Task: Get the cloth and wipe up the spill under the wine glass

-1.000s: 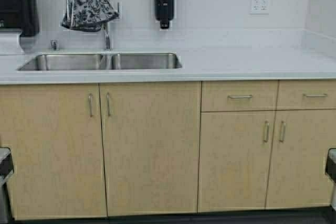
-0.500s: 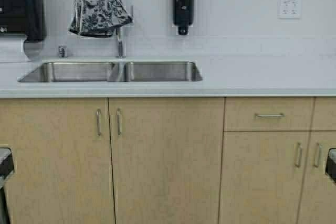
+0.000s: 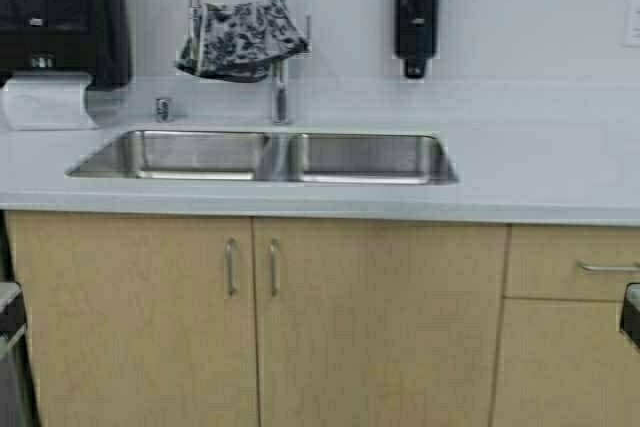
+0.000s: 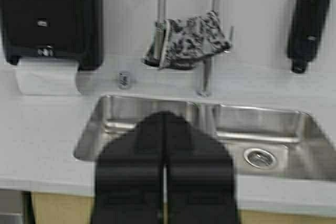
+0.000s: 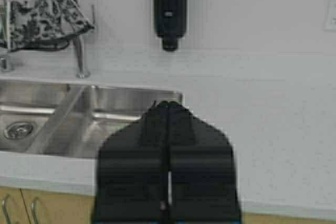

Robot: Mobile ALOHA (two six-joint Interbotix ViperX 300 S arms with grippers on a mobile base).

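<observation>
Both grippers read pressed together on my wrist feeds: left gripper before the sink, right gripper by the countertop. Overhead and on my right wrist feed I see cabinet doors. I see the cloth draped over the faucet.

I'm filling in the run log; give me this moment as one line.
phase: approach | cloth: draped on faucet | glass: not in view | left gripper: shut, empty | right gripper: shut, empty

Printed fabric cloth hangs above a shiny steel sink.
</observation>
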